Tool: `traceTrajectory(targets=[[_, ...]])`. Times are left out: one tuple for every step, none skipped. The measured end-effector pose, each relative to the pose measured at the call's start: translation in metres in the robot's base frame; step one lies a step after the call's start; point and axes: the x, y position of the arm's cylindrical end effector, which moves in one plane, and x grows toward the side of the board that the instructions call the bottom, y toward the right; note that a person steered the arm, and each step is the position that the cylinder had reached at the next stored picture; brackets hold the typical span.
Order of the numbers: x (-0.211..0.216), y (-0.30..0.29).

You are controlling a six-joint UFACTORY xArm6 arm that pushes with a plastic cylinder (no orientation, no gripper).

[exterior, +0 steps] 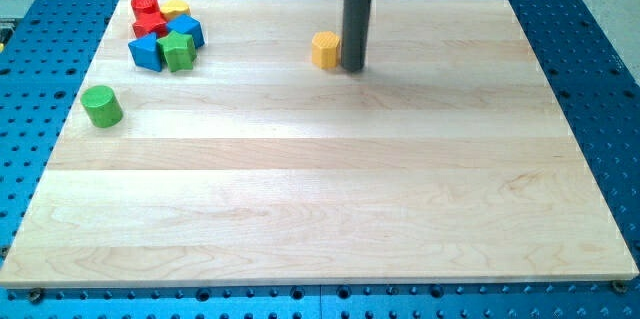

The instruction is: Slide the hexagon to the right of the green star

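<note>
A yellow hexagon block (325, 49) sits near the top middle of the wooden board. My tip (353, 67) stands just to the hexagon's right, touching or nearly touching it. The green star block (177, 51) lies in a cluster at the top left, far to the hexagon's left.
The cluster at the top left also holds a red cylinder (146, 4), a yellow block (175, 9), a red block (150, 26), a blue block (187, 29) and a blue block (146, 52). A green cylinder (101, 106) stands alone near the left edge. The wooden board (320, 199) lies on a blue perforated table.
</note>
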Motion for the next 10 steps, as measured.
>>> traceTrajectory(targets=[[-0.026, -0.009], [-0.038, -0.096], [-0.038, -0.072], [-0.040, -0.030], [-0.042, -0.018], [-0.042, -0.008], [-0.042, 0.000], [-0.042, 0.007], [-0.039, -0.003], [-0.041, -0.024]])
